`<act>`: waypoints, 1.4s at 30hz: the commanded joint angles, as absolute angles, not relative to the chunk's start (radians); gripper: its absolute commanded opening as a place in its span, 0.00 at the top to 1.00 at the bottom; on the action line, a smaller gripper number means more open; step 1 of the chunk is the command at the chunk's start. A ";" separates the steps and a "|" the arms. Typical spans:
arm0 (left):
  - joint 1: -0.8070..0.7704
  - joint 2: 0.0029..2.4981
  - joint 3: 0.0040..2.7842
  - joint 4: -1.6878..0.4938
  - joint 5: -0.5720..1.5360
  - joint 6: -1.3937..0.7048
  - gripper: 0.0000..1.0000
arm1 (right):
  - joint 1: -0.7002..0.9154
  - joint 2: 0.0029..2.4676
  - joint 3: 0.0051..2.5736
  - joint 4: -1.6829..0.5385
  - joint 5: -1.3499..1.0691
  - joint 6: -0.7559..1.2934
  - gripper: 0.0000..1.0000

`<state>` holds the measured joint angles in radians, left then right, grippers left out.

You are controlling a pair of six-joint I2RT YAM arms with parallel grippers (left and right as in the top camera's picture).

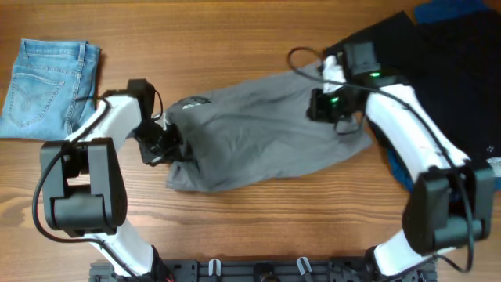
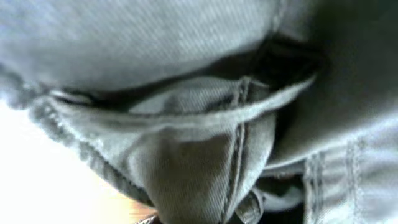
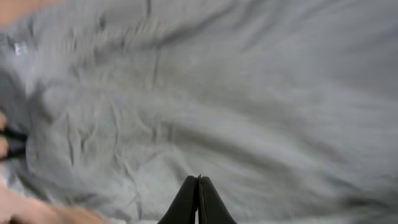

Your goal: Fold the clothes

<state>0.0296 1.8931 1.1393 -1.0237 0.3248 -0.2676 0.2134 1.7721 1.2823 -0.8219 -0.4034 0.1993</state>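
The clothes (image 1: pixel 266 133), a mid-grey shorts-like garment, lie crumpled across the middle of the wooden table (image 1: pixel 258 227). My left gripper (image 1: pixel 160 145) is at the garment's left end, where the cloth bunches up. In the left wrist view grey cloth (image 2: pixel 186 155) with stitched seams fills the frame and covers the fingers, so the gripper looks shut on it. My right gripper (image 1: pixel 327 106) hovers over the garment's right part. In the right wrist view its black fingers (image 3: pixel 199 182) are pressed together above the spread grey cloth (image 3: pixel 249 93), with nothing seen between them.
Folded blue jeans (image 1: pixel 47 86) lie at the far left. A black cloth (image 1: pixel 438 47) with a blue item (image 1: pixel 446 9) on it covers the back right corner. Another blue piece (image 1: pixel 401 174) shows under the right arm.
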 commanded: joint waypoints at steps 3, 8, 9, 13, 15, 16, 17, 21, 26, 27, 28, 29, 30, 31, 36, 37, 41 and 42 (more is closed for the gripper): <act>0.038 1.845 1.430 -1.238 0.264 -0.277 0.96 | 0.408 1.929 1.258 -0.746 -0.642 0.184 0.96; 0.036 1.762 1.626 -1.436 0.273 -0.276 0.96 | 0.596 2.089 1.257 -0.511 -0.645 0.339 0.96; 0.037 1.725 1.635 -1.440 0.273 -0.276 0.96 | 0.628 2.126 1.257 -0.419 -0.645 0.382 0.96; 0.037 1.619 1.635 -1.357 0.285 -0.278 0.96 | 0.722 2.169 1.258 -0.230 -0.696 0.428 0.96; 0.035 1.597 1.635 -1.335 0.345 -0.277 0.96 | 0.735 2.169 1.270 -0.205 -0.697 0.418 0.96; 0.035 1.597 1.635 -1.339 0.351 -0.277 0.96 | 0.728 2.167 1.284 -0.233 -0.697 0.395 0.96; 0.035 1.597 1.635 -1.343 0.347 -0.276 0.96 | 0.697 2.157 1.320 -0.318 -0.696 0.358 0.96; 0.035 1.599 1.635 -1.343 0.331 -0.276 0.96 | 0.526 2.032 1.397 -0.588 -0.612 0.242 0.96; 0.035 1.599 1.635 -1.341 0.324 -0.276 0.96 | 0.295 1.947 1.392 -0.820 -0.264 0.207 0.96; 0.035 1.599 1.634 -1.341 0.324 -0.276 0.96 | 0.265 1.948 1.373 -0.835 -0.244 0.189 0.96; 0.033 1.599 1.634 -1.338 0.324 -0.277 0.96 | 0.249 1.948 1.351 -0.830 -0.243 0.177 0.96; 0.027 1.599 1.634 -1.334 0.324 -0.277 0.95 | 0.244 1.949 1.322 -0.812 -0.243 0.175 0.96; 0.009 1.599 1.634 -1.323 0.325 -0.278 0.95 | 0.245 1.951 1.287 -0.783 -0.244 0.176 0.96; -0.014 1.599 1.634 -1.315 0.325 -0.278 0.95 | 0.248 1.953 1.256 -0.754 -0.244 0.190 0.96; -0.175 1.614 1.634 -1.235 0.324 -0.304 0.94 | 0.252 1.960 1.133 -0.644 -0.331 0.218 0.96; -0.208 1.625 1.634 -1.221 0.324 -0.304 0.93 | 0.253 1.960 1.117 -0.627 -0.364 0.223 0.96; -0.372 1.738 1.634 -1.160 0.326 -0.353 0.93 | 0.284 1.960 1.099 -0.605 -0.368 0.258 0.96; -0.399 1.755 1.634 -1.145 0.329 -0.354 0.94 | 0.289 1.960 1.099 -0.602 -0.368 0.263 0.96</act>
<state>-0.3134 1.6833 1.6104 -1.1790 0.3115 -0.3134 0.2550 1.9350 1.1370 -0.6029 -0.3599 0.2413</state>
